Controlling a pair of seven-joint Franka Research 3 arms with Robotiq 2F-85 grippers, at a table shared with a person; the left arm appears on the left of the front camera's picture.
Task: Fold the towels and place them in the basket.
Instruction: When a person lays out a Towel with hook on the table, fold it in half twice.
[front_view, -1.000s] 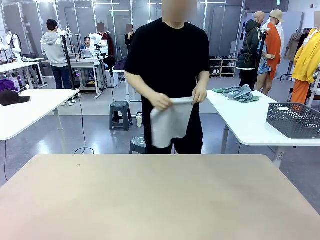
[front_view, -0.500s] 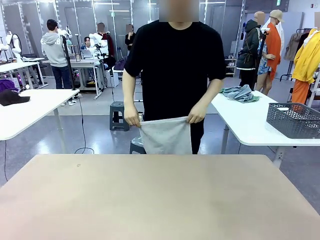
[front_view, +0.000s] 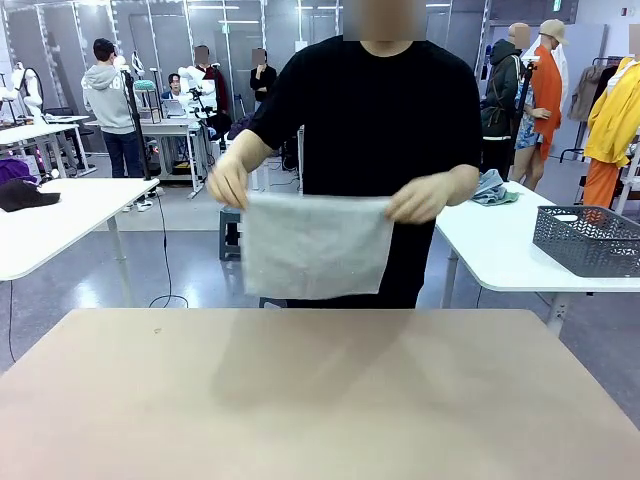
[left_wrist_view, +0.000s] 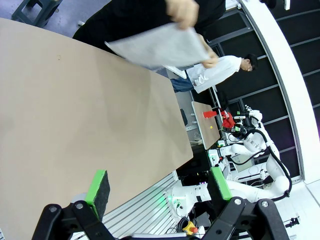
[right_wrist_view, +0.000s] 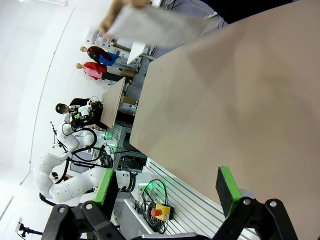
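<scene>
Across the table (front_view: 320, 400) at twelve o'clock, a person (front_view: 380, 110) holds the towel (front_view: 315, 245) stretched sideways — left claw (left_wrist_view: 159, 185) and right claw (right_wrist_view: 166, 189) gape wide, equally far.

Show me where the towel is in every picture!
Front view: towel in the middle, held spread above the table's far edge.
Left wrist view: towel top middle, beyond the table.
Right wrist view: towel at the top edge, left of middle.
Shared landmark: the tan table.
</scene>
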